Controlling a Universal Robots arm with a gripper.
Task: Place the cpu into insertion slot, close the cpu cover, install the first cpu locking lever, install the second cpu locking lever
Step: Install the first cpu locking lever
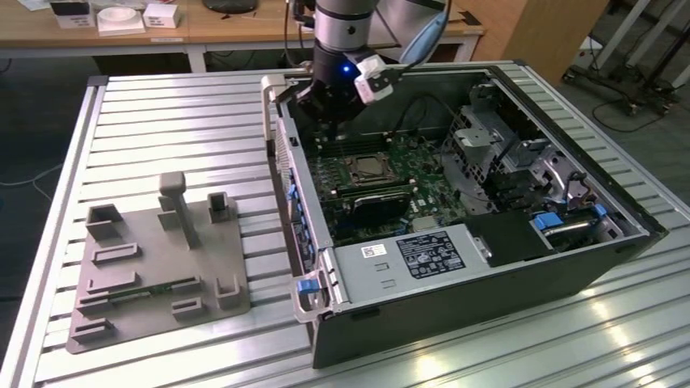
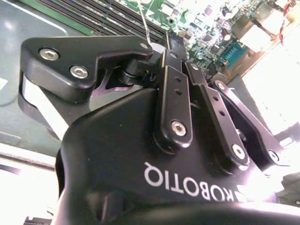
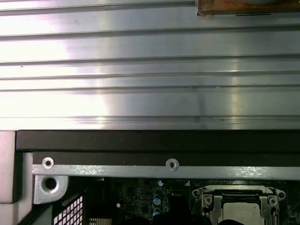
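In the exterior view my gripper [image 1: 326,133] reaches down into the open computer case, just beyond the far left corner of the insertion slot [image 1: 372,168]. The cpu [image 3: 240,213] lies in the slot [image 3: 239,206], silvery top up, with the cpu cover [image 3: 236,190] framing it. In the second wrist view the gripper [image 2: 171,44] has its fingers drawn together over the green board. A thin silvery locking lever [image 2: 144,23] runs up to the fingertips. Whether the lever is pinched between them I cannot tell.
The case [image 1: 603,242] lies open on a slatted metal table [image 1: 161,113]. Inside are a labelled power-supply box [image 1: 426,252], a drive cage [image 1: 496,137] and long memory slots [image 2: 93,14]. A grey fixture plate [image 1: 151,259] stands at the exterior view's left.
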